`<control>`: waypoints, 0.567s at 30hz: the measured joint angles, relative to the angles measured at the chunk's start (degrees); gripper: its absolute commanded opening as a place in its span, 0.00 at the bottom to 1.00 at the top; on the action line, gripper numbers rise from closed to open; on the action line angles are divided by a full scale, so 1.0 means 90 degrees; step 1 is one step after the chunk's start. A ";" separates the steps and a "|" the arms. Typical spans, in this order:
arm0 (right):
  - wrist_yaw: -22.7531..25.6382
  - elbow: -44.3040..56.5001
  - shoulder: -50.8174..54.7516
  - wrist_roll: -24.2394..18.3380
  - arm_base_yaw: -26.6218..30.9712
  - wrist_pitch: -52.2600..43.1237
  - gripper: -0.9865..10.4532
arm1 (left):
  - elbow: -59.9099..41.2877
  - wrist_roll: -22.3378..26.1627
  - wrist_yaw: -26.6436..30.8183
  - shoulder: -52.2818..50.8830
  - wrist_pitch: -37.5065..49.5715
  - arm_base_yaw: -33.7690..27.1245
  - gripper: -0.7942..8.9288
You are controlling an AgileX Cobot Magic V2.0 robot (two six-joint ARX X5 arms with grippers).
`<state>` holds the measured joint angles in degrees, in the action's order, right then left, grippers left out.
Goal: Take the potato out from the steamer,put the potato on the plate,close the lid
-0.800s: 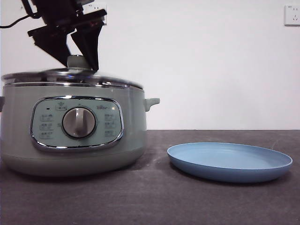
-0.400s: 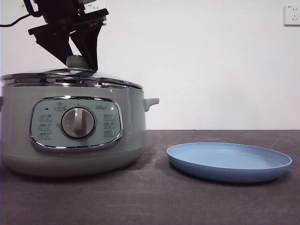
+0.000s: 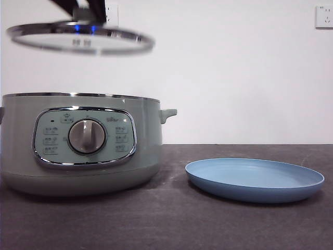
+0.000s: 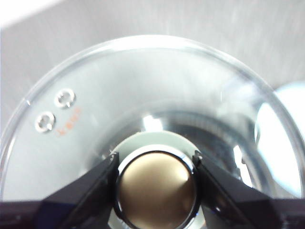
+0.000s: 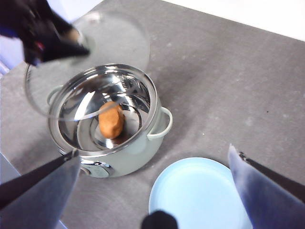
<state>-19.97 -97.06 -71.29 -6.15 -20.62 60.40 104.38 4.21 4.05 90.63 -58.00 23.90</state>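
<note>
My left gripper [image 4: 155,158] is shut on the knob [image 4: 156,188] of the glass lid [image 4: 143,95] and holds it in the air. In the front view the lid [image 3: 80,37] hangs, slightly tilted, well above the sage-green steamer [image 3: 145,156], and only the gripper's tips [image 3: 83,6] show at the top edge. In the right wrist view the steamer [image 5: 143,148] is open, with the orange-brown potato [image 5: 111,119] lying inside and the lid [image 5: 114,43] above and beside it. My right gripper [image 5: 152,150] is open and empty, high above the blue plate [image 5: 195,191]. The plate [image 3: 255,179] is bare.
The steamer and the plate stand side by side on a dark grey table [image 3: 171,224], the plate to the right. A small side handle [image 3: 167,113] sticks out of the steamer towards the plate. A white wall with a socket [image 3: 323,15] stands behind.
My left gripper has lifted the lid off the steamer and raised it well above the rim. The steamer is now open. The plate has not moved.
</note>
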 measured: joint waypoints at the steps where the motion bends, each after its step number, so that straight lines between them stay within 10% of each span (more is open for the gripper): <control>1: -0.0097 0.0000 0.0000 0.0041 0.0000 -0.0017 0.61 | 0.0192 0.0044 0.0085 0.0000 -0.0068 0.0002 0.07; 6: -0.0908 -0.0002 -0.0015 0.0296 -0.0102 -0.0384 0.61 | 0.1146 0.0284 0.0845 0.0000 -0.0539 0.0005 0.07; 17: -0.0289 -0.0032 -0.1219 0.0568 -0.1382 -0.1117 0.61 | 0.2873 0.0590 0.2674 0.0000 -0.1263 -0.0294 0.07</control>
<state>-22.57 -97.34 -82.26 -1.04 -33.06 50.35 130.23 9.52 28.12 90.63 -69.36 21.26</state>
